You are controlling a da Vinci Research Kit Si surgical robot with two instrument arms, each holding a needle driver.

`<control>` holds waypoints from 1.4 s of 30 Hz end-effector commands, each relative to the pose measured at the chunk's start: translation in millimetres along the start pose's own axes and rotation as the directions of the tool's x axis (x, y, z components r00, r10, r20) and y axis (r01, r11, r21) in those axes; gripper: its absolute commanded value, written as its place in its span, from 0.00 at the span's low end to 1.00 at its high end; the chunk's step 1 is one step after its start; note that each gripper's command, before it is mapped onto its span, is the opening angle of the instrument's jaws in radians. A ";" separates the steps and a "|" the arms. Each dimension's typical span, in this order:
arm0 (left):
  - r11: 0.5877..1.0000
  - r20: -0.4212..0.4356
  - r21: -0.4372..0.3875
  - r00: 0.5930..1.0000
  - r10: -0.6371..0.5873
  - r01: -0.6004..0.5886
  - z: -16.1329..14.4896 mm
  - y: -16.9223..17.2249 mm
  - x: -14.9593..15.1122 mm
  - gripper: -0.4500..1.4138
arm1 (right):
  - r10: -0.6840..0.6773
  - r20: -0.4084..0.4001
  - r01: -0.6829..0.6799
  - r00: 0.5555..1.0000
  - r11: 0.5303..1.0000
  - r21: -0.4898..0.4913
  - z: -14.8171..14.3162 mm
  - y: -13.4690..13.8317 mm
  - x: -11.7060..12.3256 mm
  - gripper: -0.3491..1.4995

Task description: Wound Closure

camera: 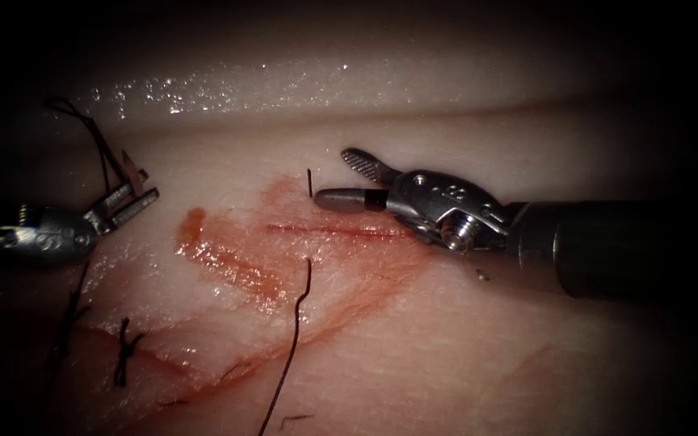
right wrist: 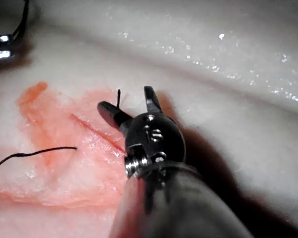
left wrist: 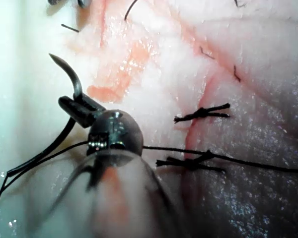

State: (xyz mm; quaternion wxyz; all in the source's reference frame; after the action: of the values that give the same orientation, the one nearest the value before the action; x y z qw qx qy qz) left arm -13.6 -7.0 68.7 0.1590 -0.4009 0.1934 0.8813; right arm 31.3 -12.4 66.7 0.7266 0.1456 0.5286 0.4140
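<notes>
My left tool (camera: 137,192) hovers left of the cut (camera: 337,231), its jaws shut on the curved needle (left wrist: 74,79) a short way behind the point. The needle is out of the tissue (camera: 446,355), and its tail trails black thread (left wrist: 35,158). To the right, my right tool (camera: 331,176) has its jaws open and holds nothing. It stands just above the cut, beside a short thread end (camera: 309,182) that sticks up from the tissue. The long thread (camera: 292,339) comes out on the near side of the cut. The right tool (right wrist: 125,97) and thread end (right wrist: 118,97) also appear in the right wrist view.
Two tied stitches (left wrist: 201,113) (left wrist: 188,161) lie on an older part of the cut at lower left, both knots (camera: 125,352) in the endoscope view. Red fluid (camera: 228,262) stains the tissue around the cut. A wet pale ridge (camera: 284,85) runs behind.
</notes>
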 end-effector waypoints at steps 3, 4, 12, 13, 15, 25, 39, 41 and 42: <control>1.000 -0.001 0.000 1.000 0.000 0.000 0.7 0.5 -0.2 0.00 | 0.001 -0.008 -0.001 1.000 1.000 0.003 1.8 1.0 -1.2 0.68; 1.000 -0.001 0.000 1.000 0.000 0.000 0.7 0.5 -0.2 0.00 | 0.004 -0.010 -0.004 1.000 1.000 0.002 2.0 1.1 -1.3 0.68; 1.000 0.000 -0.002 1.000 0.001 -0.001 0.7 0.5 -0.2 0.00 | 0.005 -0.014 -0.005 1.000 1.000 0.021 3.1 0.8 -1.3 0.64; 1.000 0.000 -0.002 1.000 0.001 -0.001 0.7 0.5 -0.2 0.00 | 0.005 -0.014 -0.005 1.000 1.000 0.024 3.3 0.7 -1.3 0.63; 1.000 0.000 -0.002 1.000 0.001 -0.001 0.7 0.5 -0.2 0.00 | 0.001 -0.014 -0.001 1.000 0.999 0.040 3.8 0.4 -1.4 0.61; 1.000 0.000 -0.002 1.000 0.001 -0.001 0.7 0.5 -0.2 0.00 | -0.013 -0.002 0.013 1.000 0.997 0.070 5.5 -0.6 -1.9 0.39; 1.000 0.000 -0.002 1.000 0.001 -0.001 0.6 0.5 -0.3 0.00 | -0.080 -0.057 0.078 0.995 0.996 -0.047 4.1 -0.9 0.3 0.00; 1.000 0.000 -0.002 1.000 0.001 -0.001 0.6 0.5 -0.3 0.00 | -0.090 -0.077 0.087 0.993 0.995 -0.048 3.9 -1.2 1.3 0.00; 1.000 0.000 -0.002 1.000 0.001 -0.001 0.7 0.5 -0.3 0.00 | -0.096 -0.086 0.092 0.992 0.995 -0.050 3.8 -1.3 1.8 0.00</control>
State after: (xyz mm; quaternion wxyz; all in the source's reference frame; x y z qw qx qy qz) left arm -13.6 -7.0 68.7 0.1580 -0.4005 0.1927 0.8818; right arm 34.5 -11.1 65.9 0.7248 0.0833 0.5565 0.3976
